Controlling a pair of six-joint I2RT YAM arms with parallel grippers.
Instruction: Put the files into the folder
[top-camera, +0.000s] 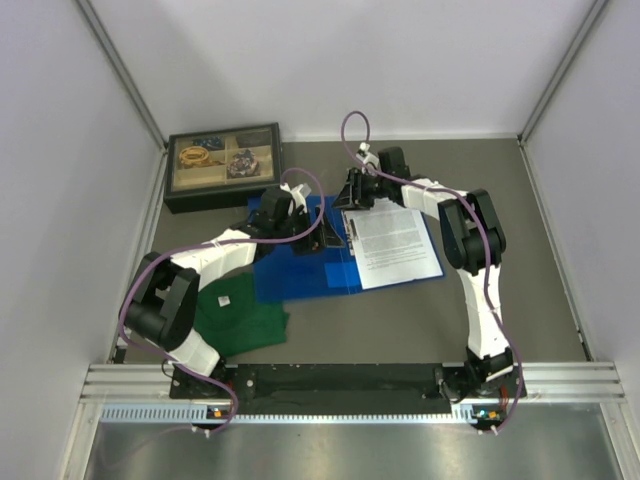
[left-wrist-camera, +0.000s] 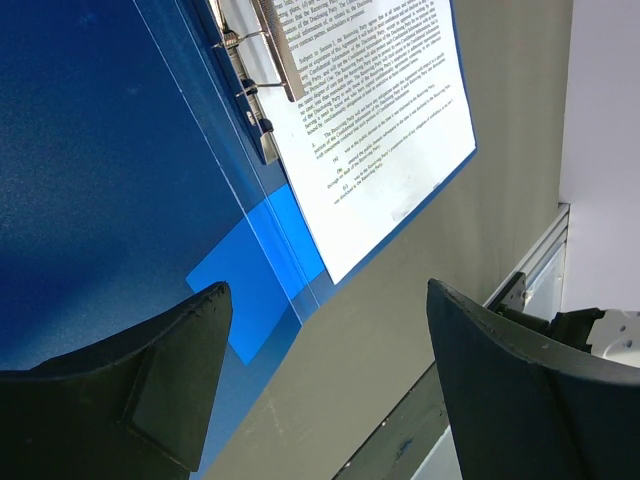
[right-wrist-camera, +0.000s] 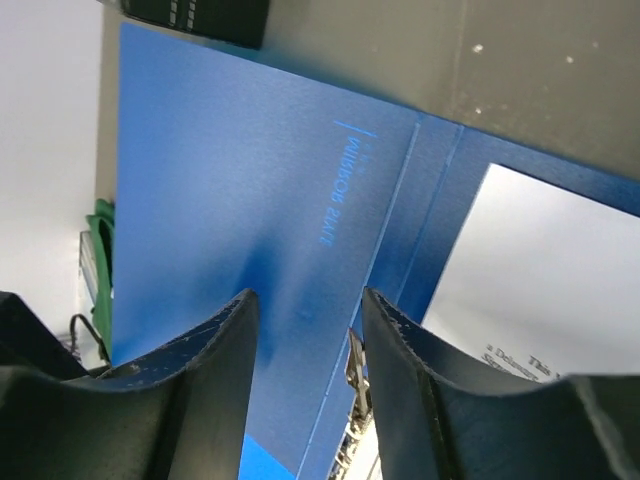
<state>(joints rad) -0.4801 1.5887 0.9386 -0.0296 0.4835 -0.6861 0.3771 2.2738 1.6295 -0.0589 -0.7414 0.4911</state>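
Note:
The blue folder (top-camera: 300, 268) lies open and flat in the middle of the table. The files (top-camera: 395, 245), white sheets of black print, rest on its right half beside the metal clip (left-wrist-camera: 255, 100). My left gripper (top-camera: 308, 238) hovers over the folder's left cover (left-wrist-camera: 120, 180), wide open, nothing between its fingers, with the files (left-wrist-camera: 380, 130) beyond it. My right gripper (top-camera: 352, 203) stands at the folder's far edge near the spine (right-wrist-camera: 400, 230). Its jaws are partly apart and hold nothing; the clip's lever (right-wrist-camera: 355, 370) shows just inside its right finger. The files' corner (right-wrist-camera: 540, 270) shows to the right.
A black compartment box (top-camera: 225, 165) with small items stands at the back left, just behind the folder. A green folded cloth (top-camera: 240, 315) lies at the folder's front left corner. White walls close in both sides, and an aluminium rail (top-camera: 350, 385) runs along the near edge.

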